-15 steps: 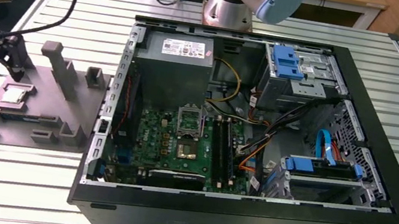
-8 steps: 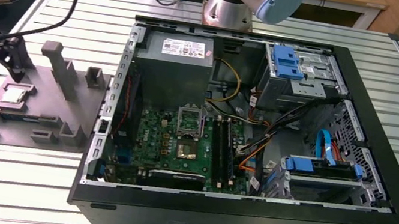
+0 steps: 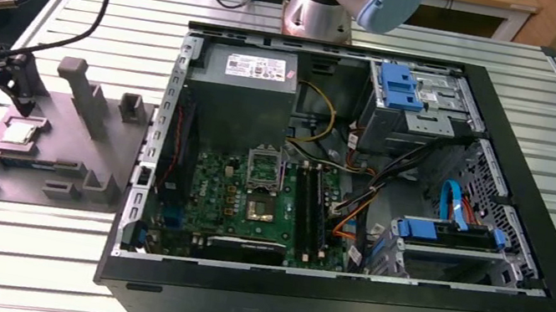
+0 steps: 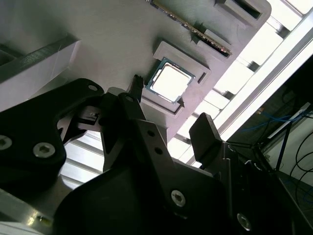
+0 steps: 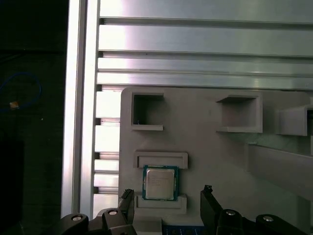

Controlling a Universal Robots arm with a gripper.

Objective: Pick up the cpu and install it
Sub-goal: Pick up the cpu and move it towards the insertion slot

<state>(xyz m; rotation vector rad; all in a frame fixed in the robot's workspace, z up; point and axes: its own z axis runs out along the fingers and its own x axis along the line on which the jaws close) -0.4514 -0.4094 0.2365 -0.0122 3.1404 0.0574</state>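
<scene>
The fingers [image 5: 209, 201] are released, spread wide with nothing gripped. In the first wrist view their two dark tips stand on either side of the cpu [image 5: 160, 182], with a strip of grey showing between each tip and the chip's edge. In the second wrist view the fingers [image 4: 207, 136] likewise flank the cpu [image 4: 169, 81], and neither touches it. In the exterior view the fingers [image 3: 19, 83] hang just above the cpu [image 3: 20, 132], close to it but apart.

The cpu lies flat, pale metal top upward, in a shallow square pocket of the grey moulded tray [image 3: 61, 132], seated between two low raised lips. The tray also carries tall blocks and square recesses [image 5: 146, 110]. It rests on the slatted metal surface [image 3: 36, 251] at nine o'clock of the black computer case [image 3: 344, 303], just beside the case's wall. On the tray the cpu sits toward the nine o'clock side, with the tall blocks at about one o'clock of it.

The case lies on its side with its interior exposed. The green motherboard [image 3: 237, 200] fills the seven o'clock quarter, and the grey power supply [image 3: 255, 93] sits at twelve o'clock of the board. Blue-tabbed drive bays [image 3: 403, 88] occupy the one o'clock corner. The arm's base [image 3: 332, 4] stands on the surface at twelve o'clock of the case.
</scene>
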